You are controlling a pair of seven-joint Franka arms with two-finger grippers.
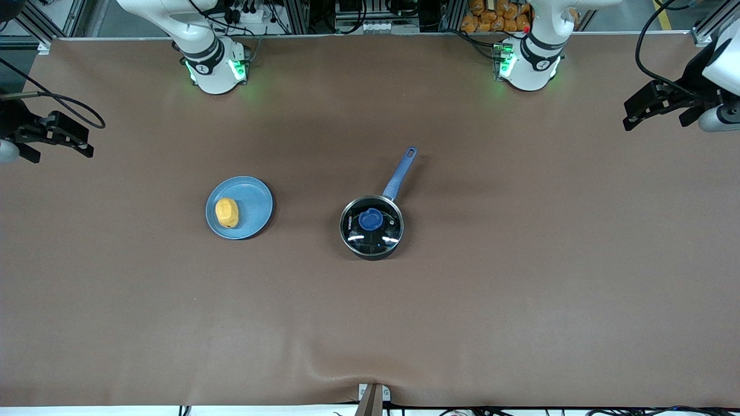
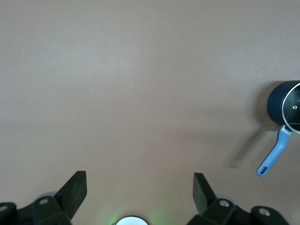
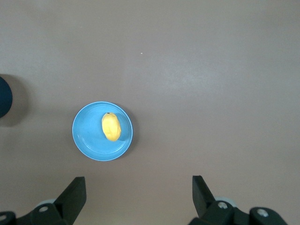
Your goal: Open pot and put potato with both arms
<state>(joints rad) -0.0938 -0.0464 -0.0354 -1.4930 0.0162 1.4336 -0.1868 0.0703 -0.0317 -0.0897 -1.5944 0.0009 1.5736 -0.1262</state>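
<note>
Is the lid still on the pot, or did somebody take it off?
On. The glass lid with its blue knob sits flat on the pot, steel rim all around.

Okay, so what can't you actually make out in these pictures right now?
- Inside of the pot: front view, the lid is on and glare streaks the glass.
- Pot in the left wrist view: cut off by the frame edge, only part of the body and the handle show.
- Underside of the potato: hidden against the plate.
- Both arms: cut off by the front view's edges.
</note>
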